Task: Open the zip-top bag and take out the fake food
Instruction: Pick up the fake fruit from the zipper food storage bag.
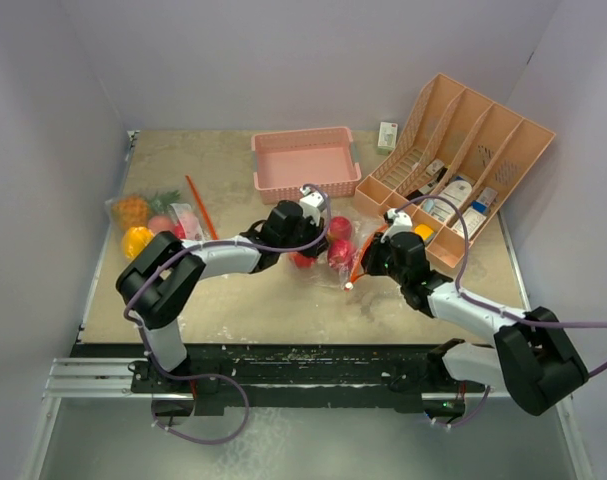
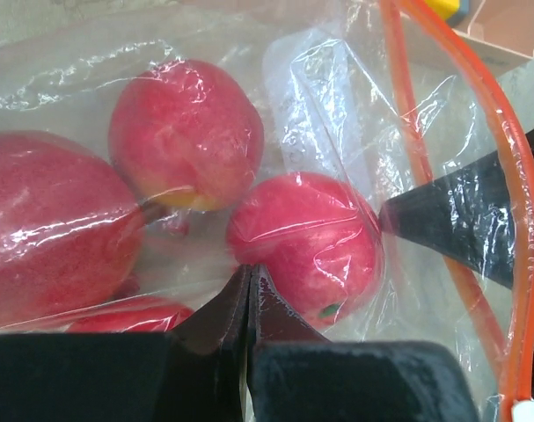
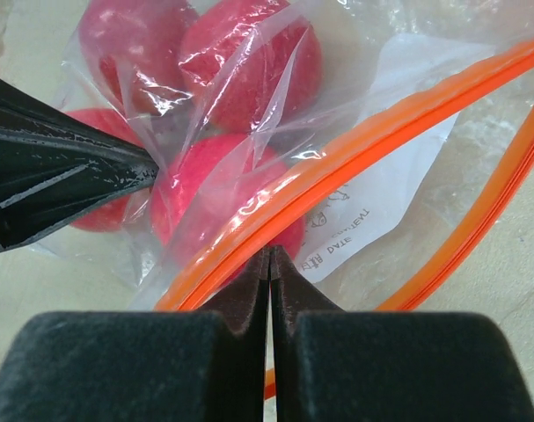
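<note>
While the zip-top bag [image 1: 335, 248] lies mid-surface [image 1: 233, 310] with the red fake fruits [image 2: 306, 237] inside, the left end effector [image 2: 249, 274] is pinched fully closed on its clear film. The right end effector [image 3: 270, 255] is shut and reaches in between the two orange zip strips [image 3: 354, 160], which look partly parted, though the folds blur that.

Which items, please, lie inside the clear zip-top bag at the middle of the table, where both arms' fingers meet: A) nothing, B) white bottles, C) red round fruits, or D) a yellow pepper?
C: both wrist views show red round fruits through the clear film of the zip-top bag.
</note>
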Controlling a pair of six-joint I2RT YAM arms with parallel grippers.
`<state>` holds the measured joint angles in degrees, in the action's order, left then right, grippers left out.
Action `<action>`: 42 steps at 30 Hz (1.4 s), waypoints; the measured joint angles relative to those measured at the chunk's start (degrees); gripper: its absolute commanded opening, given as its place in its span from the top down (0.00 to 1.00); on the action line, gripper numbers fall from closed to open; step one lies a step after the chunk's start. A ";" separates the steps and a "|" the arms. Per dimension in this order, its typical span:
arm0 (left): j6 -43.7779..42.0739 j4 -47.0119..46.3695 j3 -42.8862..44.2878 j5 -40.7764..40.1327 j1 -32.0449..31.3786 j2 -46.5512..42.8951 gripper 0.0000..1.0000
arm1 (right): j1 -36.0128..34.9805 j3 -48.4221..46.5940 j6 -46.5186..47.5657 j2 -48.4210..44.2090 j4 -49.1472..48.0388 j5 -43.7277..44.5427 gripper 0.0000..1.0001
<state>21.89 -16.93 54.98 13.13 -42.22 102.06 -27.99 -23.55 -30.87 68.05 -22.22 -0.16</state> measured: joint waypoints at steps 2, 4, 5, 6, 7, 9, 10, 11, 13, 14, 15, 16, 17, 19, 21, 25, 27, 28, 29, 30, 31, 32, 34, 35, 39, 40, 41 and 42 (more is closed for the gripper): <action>-0.02 -1.16 0.24 0.07 0.07 0.66 1.00 | 0.00 -0.02 -0.04 0.15 -0.33 0.59 0.75; -0.15 -2.21 0.35 -0.09 0.09 1.22 1.00 | 0.09 -0.02 -0.02 0.17 -0.24 0.94 0.60; -0.22 -2.58 0.46 -0.24 0.09 1.49 1.00 | 0.24 -0.02 0.09 0.17 0.02 1.05 0.55; -0.28 -3.13 0.66 -0.46 0.09 1.84 1.00 | 0.31 0.00 0.09 0.17 0.20 1.05 0.51; -0.39 -3.76 0.92 -0.83 0.07 2.32 1.00 | 0.31 0.00 0.07 0.17 0.28 0.94 0.48; -0.44 -5.05 1.29 -1.27 0.02 3.13 1.00 | 0.20 0.00 0.11 0.20 0.52 0.46 0.44; -0.44 -5.70 1.44 -1.46 -0.13 3.50 1.00 | 0.13 0.00 0.09 0.26 0.55 0.17 0.43; -0.44 -6.49 1.57 -1.73 -0.37 3.93 1.00 | 0.11 0.00 0.04 0.31 0.52 -0.33 0.43; -0.44 -7.56 1.90 -2.10 -0.79 4.66 1.00 | -0.07 0.00 -0.04 0.33 0.52 -1.05 0.42; -0.44 -7.96 2.01 -2.23 -0.94 4.92 1.00 | -0.13 0.00 -0.11 0.26 0.50 -1.36 0.41; -0.44 -8.33 2.14 -2.25 -1.11 5.20 1.00 | -0.22 0.00 -0.20 0.13 0.50 -1.66 0.40; -0.44 -8.61 2.19 -2.21 -1.33 5.40 1.00 | -0.31 0.00 -0.28 -0.13 0.50 -2.05 0.38; -0.42 -8.79 2.19 -1.99 -1.62 5.53 1.00 | -0.42 0.00 -0.39 -0.59 0.46 -2.23 0.36; -0.28 -8.52 2.16 -0.74 -2.58 5.70 1.00 | -0.44 0.00 -0.44 -1.86 -0.33 -2.29 0.32; -0.07 -7.89 2.14 0.44 -3.74 6.12 1.00 | -0.42 0.00 -0.39 -2.19 -1.70 -2.34 0.30; 0.04 -7.06 2.08 1.86 -4.96 6.78 1.00 | -0.39 -0.02 -0.42 1.07 -4.61 -2.58 0.29; 0.07 -6.40 2.01 1.81 -4.96 6.78 1.00 | -0.20 -0.39 -0.52 3.04 -5.64 -2.97 0.29; 0.11 -6.12 2.01 1.84 -4.87 6.78 1.00 | -0.17 -0.72 -0.50 3.76 -5.97 -3.28 0.28; 0.15 -6.01 1.99 1.81 -4.72 6.78 1.00 | -0.17 -0.94 -0.46 4.22 -6.16 -3.50 0.27; 0.17 -5.92 1.97 1.79 -4.68 6.78 1.00 | -0.15 -0.96 -0.44 4.33 -6.27 -3.67 0.26; 0.17 -5.95 1.88 1.75 -4.68 6.78 1.00 | -0.11 -0.94 -0.35 4.26 -6.21 -3.87 0.26; 0.22 -5.99 1.77 1.70 -4.74 6.78 1.00 | -0.09 -0.83 -0.17 4.00 -5.99 -3.98 0.25; 0.28 -5.92 1.73 1.79 -4.74 6.78 1.00 | -0.09 -0.13 0.00 2.93 -5.60 -4.09 0.23; 0.50 -5.90 1.66 1.79 -4.87 6.78 1.00 | -0.11 0.46 0.04 1.86 -5.18 -4.11 0.22; 1.14 -5.22 1.55 1.86 -5.14 6.82 1.00 | -0.13 3.58 0.02 -2.97 -2.82 -4.37 0.15; 1.20 -4.87 1.55 1.84 -5.11 6.91 1.00 | -0.13 4.39 -0.04 -4.13 -2.23 -4.55 0.13; 1.29 -4.63 1.55 1.86 -5.11 7.06 1.00 | -0.13 5.11 -0.13 -5.18 -1.64 -4.85 0.11; 1.33 -4.39 1.55 1.88 -5.11 7.32 1.00 | -0.13 5.44 -0.22 -5.68 -1.14 -5.05 0.09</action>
<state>23.22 -21.32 56.53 15.00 -47.33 109.38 -28.12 -18.11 -31.09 62.37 -23.35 -5.21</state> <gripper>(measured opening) 0.003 0.854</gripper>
